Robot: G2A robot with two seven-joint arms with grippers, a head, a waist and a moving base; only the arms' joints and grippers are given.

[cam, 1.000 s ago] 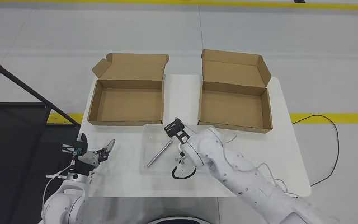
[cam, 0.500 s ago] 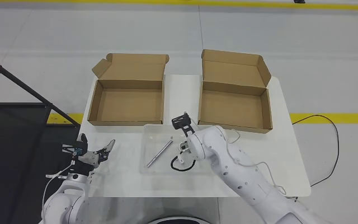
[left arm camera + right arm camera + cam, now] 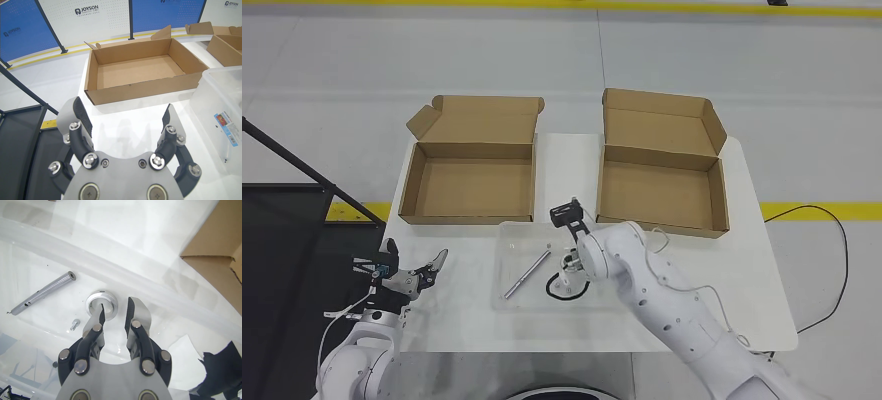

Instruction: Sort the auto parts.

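Observation:
A clear plastic bin at the table's front middle holds a steel rod, a silver metal ring and a small bolt. My right gripper is down inside the bin, open. One finger is above the ring's hole and the other stands outside its wall, a little apart from it. The rod lies beside the ring. My left gripper hovers open and empty over the table's front left corner.
Two open cardboard boxes stand at the back, the left box and the right box, both bare inside. The left box lies just beyond my left gripper, with the bin's wall to its side.
My right arm has swung a little toward the right box and its gripper has settled over the metal ring. The left arm has not moved.

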